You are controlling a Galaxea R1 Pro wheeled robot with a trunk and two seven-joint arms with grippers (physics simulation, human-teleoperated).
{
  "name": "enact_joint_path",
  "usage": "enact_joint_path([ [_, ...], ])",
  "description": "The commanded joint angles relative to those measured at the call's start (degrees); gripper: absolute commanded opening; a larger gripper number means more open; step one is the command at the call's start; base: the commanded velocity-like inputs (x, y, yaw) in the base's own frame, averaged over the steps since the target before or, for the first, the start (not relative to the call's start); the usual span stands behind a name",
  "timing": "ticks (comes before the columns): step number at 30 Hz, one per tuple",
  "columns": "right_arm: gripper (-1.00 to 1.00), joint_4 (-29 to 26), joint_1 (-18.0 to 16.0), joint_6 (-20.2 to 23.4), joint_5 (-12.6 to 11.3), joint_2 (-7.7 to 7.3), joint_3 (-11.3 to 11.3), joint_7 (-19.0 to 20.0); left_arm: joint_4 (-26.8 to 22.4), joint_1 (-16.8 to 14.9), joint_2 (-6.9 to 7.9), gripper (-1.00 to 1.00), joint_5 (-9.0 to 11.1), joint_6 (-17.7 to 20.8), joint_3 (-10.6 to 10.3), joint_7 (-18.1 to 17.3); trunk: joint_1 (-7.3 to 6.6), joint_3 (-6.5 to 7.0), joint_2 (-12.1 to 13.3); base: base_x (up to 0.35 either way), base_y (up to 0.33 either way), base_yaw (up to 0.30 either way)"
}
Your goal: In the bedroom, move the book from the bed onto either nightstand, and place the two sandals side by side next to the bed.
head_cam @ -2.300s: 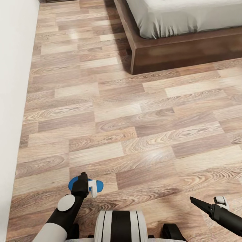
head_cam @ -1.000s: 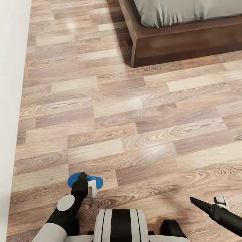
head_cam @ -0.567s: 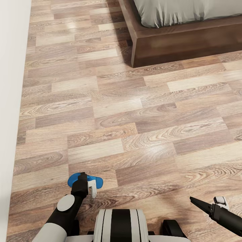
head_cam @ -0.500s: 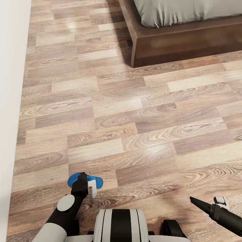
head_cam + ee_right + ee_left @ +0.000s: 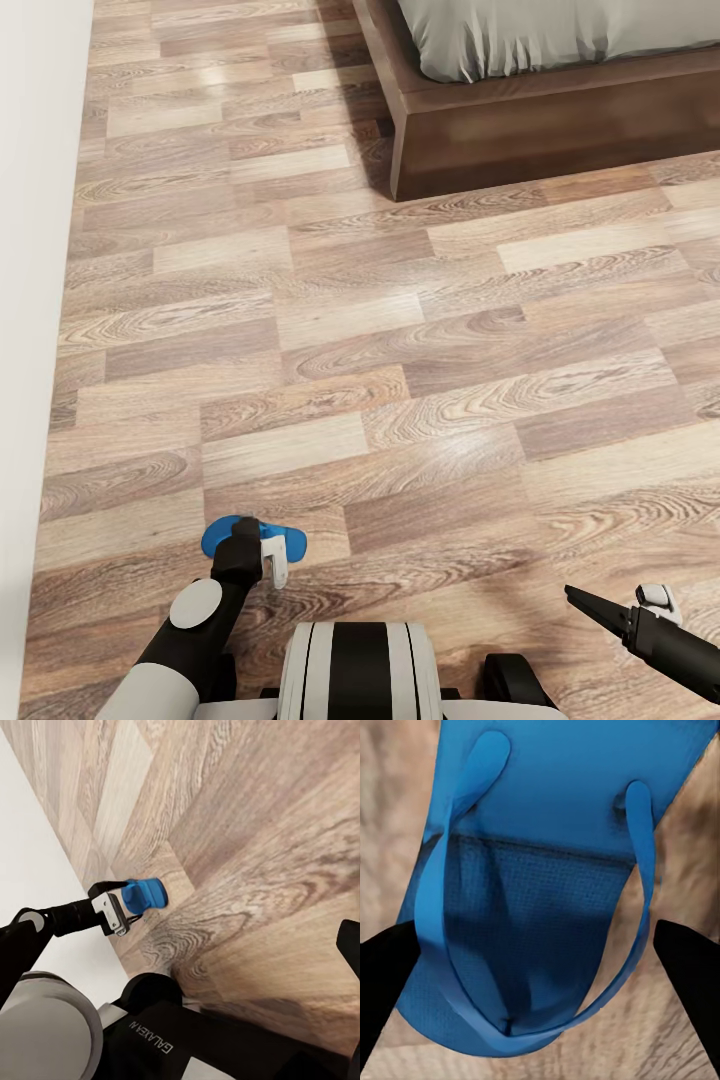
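A plain white wall (image 5: 30,300) runs down the left edge of the head view, meeting the light wood-plank floor (image 5: 330,350).

Low on the left, the black left gripper (image 5: 245,535) reaches forward and down over a bright blue flat flip-flop sandal (image 5: 222,534), whose blue ends stick out on either side of the wrist. In the left wrist view the sandal (image 5: 547,870) lies on the floor close below the camera with its thin blue thong straps (image 5: 639,855) looping toward the lens. The two black fingers (image 5: 386,982) stand at the sandal's outer edges, set wide with the sandal between them; the fingertips are in view, but whether they press on it is hard to judge. The right wrist view shows the same sandal (image 5: 144,895) at the end of the left arm, on the floor near the wall.

At the top right stands the corner of the large low bed (image 5: 540,120), with a dark brown wood frame and grey mattress, well apart from the sandal.

At the lower right, the right gripper (image 5: 600,608) hovers above the floor, fingers apparently parted and holding nothing.
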Motion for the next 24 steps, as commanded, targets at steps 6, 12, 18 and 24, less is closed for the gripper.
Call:
enact_joint_path([
  [6,1.0,0.0,0.0,0.3,-0.3,-0.01,0.0,0.0,0.0,0.0,0.01,-1.0,-0.3,0.2,-0.1,-0.4,-0.01,-0.03,0.0,0.0,0.0,0.0],
  [12,1.0,0.0,0.0,0.3,-0.3,-0.01,0.0,0.0,0.0,0.0,0.01,-1.0,-0.3,0.2,-0.1,-0.4,-0.01,-0.03,0.0,0.0,0.0,0.0],
  [18,1.0,0.0,0.0,0.3,-0.3,-0.01,0.0,0.0,-0.1,0.0,0.01,-1.0,-0.3,0.3,-0.1,-0.4,-0.01,-0.03,0.0,0.0,0.0,0.0],
  [24,1.0,0.0,0.1,0.3,-0.3,-0.01,0.0,0.0,0.0,0.0,0.01,-1.0,-0.4,0.4,-0.1,-0.4,-0.03,0.19,0.0,0.0,0.0,0.0],
])
